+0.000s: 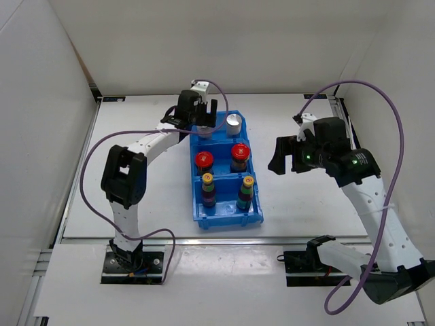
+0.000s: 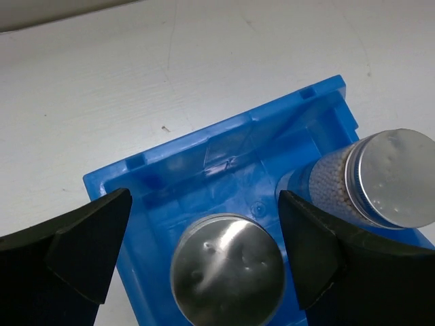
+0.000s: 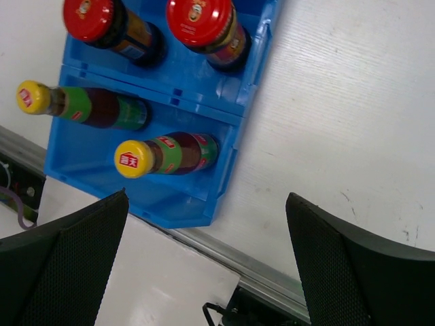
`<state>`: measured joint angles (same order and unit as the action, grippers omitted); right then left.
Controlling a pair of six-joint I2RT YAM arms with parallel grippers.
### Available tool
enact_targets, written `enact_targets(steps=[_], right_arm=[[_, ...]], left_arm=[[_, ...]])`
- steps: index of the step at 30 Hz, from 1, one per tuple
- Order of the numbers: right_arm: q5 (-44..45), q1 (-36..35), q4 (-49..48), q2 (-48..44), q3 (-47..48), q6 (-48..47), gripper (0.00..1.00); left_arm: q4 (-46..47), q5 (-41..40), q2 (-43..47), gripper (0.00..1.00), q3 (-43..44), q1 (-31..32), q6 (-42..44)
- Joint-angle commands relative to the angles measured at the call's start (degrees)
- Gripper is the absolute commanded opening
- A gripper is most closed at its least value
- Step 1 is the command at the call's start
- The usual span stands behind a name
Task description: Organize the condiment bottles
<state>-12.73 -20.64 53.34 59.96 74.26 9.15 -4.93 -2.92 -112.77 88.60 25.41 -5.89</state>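
top view: left pincer (image 1: 204, 117) hangs over the far compartment of the blue bin (image 1: 228, 219), fingers spread wide. a silver-top bottle (image 1: 233, 123) stands upright just beside it, on its right, in that same compartment. toward the arm bases from this pincer, the middle compartment holds the two red-capped bottles (image 1: 204, 160) and the near one the two yellow-capped bottles (image 1: 208, 179), all upright. right pincer (image 1: 279, 157) is over the bare table (image 1: 136, 122), off the bin's right wall and apart from it. the nearest bottles to it are the right-hand red and yellow ones.

left wrist: left pincer (image 2: 204, 197) is wide open. a second silver-top bottle (image 2: 228, 268) sits between the fingers (image 2: 81, 244), with a clear gap on the picture's left side. cannot tell if the other finger touches it. the first silver-top bottle (image 2: 391, 178) is just outside that other finger. the bin's end wall (image 2: 204, 156) lies ahead of the fingertips, with table beyond.

right wrist: right pincer (image 3: 207, 195) is wide open with nothing between the mesh-faced fingers (image 3: 68, 265). ahead of the fingertips lies the bin's near corner. the yellow-capped bottles (image 3: 166, 155) are closest to the gap and the red-capped bottles (image 3: 199, 20) are farther ahead. ahead of the other finger is only table (image 3: 340, 102).
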Motion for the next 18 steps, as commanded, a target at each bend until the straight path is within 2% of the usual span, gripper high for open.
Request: enact_targets(steps=[1, 5, 7, 9, 10, 12, 13, 14, 15, 16, 17, 18], right_arm=[[4.5, 0.2, -0.8, -0.7, -1.5, 3.2, 1.0], [8.9, 0.2, -1.3, -0.7, -3.7, 6.9, 1.0], [13.8, 0.2, -0.8, -0.1, -3.7, 10.5, 1.0], [15.5, 0.2, 0.1, 1.3, -3.1, 11.8, 1.0], [15.5, 0.2, 0.7, 1.8, -3.1, 11.8, 1.0], [13.4, 0.2, -0.1, 2.4, -3.1, 11.1, 1.0], [12.0, 0.2, -2.3, 2.4, -3.8, 11.1, 1.0], [10.7, 0.2, -3.4, 2.4, -5.2, 10.5, 1.0], [9.6, 0.2, -5.6, 2.4, -5.8, 10.5, 1.0], [7.6, 0.2, -6.6, 1.8, -6.3, 9.8, 1.0], [6.9, 0.2, -7.5, 1.8, -6.3, 9.8, 1.0], [6.9, 0.2, -8.4, 1.3, -7.2, 9.1, 1.0]], left_arm=[[1.7, -2.5, 3.3, 1.0, 2.3, 1.0, 1.0], [-0.4, -5.1, 6.3, 1.0, 5.3, 1.0, 2.9], [-4.9, -9.3, 9.9, 1.0, 8.1, 1.0, 3.5], [-9.9, -12.1, 13.4, 1.0, 8.6, 1.0, 3.5], [-10.4, -12.6, 17.9, 1.0, 7.7, 1.0, 4.0], [-10.5, -14.6, 23.5, 1.0, -0.1, 1.0, 4.8], [-7.8, -16.0, 29.5, 1.0, -4.2, 1.0, 4.8], [-6.9, -17.2, 32.6, 1.0, -12.6, 1.0, 4.8], [-6.4, -18.0, 35.7, 1.0, -16.6, 1.0, 4.8], [-6.4, -18.0, 41.7, 1.0, -20.4, 1.0, 4.8], [-5.9, -18.0, 44.8, 1.0, -27.3, 1.0, 4.8], [-5.9, -15.7, 47.9, 1.0, -30.6, 1.0, 4.8]])
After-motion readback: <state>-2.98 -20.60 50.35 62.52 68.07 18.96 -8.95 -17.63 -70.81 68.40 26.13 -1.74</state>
